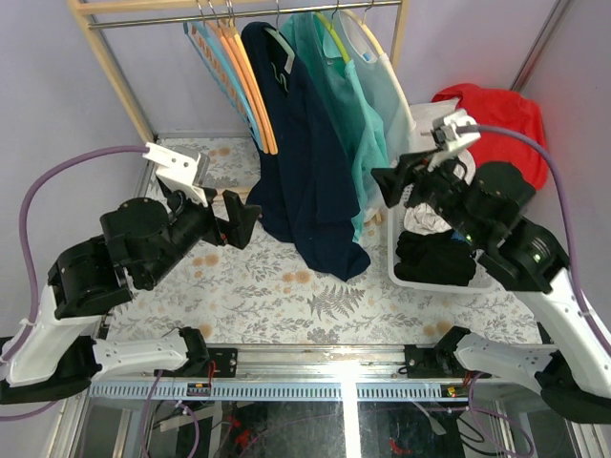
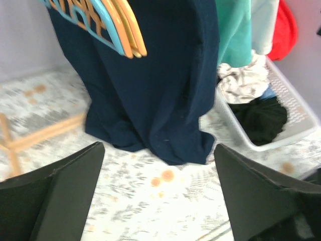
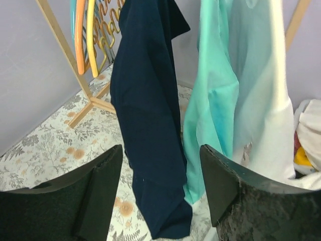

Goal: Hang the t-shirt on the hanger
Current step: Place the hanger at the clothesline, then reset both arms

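Observation:
The dark navy t-shirt (image 1: pixel 301 162) hangs from the rail of the wooden rack, its hem bunched on the table. A pale strip of the hanger (image 1: pixel 280 48) shows at its neck; the rest is hidden in the cloth. My left gripper (image 1: pixel 243 218) is open and empty, just left of the shirt's lower part. My right gripper (image 1: pixel 393 181) is open and empty, to the right of the hanging clothes. In the left wrist view the t-shirt (image 2: pixel 155 85) hangs beyond the open gripper (image 2: pixel 158 148). In the right wrist view the t-shirt (image 3: pixel 148 100) hangs beyond the open gripper (image 3: pixel 160 150).
Orange and blue hangers (image 1: pixel 243 76) hang left of the shirt. A teal-green shirt (image 1: pixel 339 105) and a pale garment (image 1: pixel 382 86) hang to its right. A white basket (image 1: pixel 396 267) of clothes stands at the right, a red garment (image 1: pixel 496 110) behind it. The rack's post (image 1: pixel 115 67) stands at the back left.

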`<state>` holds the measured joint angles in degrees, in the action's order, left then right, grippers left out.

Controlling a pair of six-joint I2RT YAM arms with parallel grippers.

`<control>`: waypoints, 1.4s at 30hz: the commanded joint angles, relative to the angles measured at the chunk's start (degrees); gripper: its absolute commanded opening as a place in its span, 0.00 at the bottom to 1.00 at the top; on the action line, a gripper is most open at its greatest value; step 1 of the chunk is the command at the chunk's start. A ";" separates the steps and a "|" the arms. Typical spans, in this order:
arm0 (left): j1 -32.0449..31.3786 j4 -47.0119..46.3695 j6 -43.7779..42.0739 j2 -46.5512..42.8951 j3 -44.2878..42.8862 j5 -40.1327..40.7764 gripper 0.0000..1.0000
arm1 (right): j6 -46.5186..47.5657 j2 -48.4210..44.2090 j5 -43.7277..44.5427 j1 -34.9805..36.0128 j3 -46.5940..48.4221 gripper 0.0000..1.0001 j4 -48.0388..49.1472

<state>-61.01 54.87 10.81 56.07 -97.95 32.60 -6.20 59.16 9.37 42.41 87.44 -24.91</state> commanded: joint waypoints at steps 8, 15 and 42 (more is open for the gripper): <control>0.29 -16.66 7.99 -10.00 24.10 1.67 1.00 | -9.19 -14.82 3.60 -0.23 -15.41 0.86 -7.17; 0.28 -18.12 13.05 -11.68 32.13 0.82 1.00 | -14.99 -20.68 5.26 -0.23 -21.50 0.93 -12.84; 0.34 -19.38 19.20 -13.79 41.70 5.37 1.00 | -20.16 -30.67 6.10 -0.23 -34.39 0.99 -13.95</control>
<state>-61.01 40.27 29.34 42.09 -56.90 35.42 -25.54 28.71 13.39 42.37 52.05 -40.49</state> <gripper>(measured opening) 0.994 0.987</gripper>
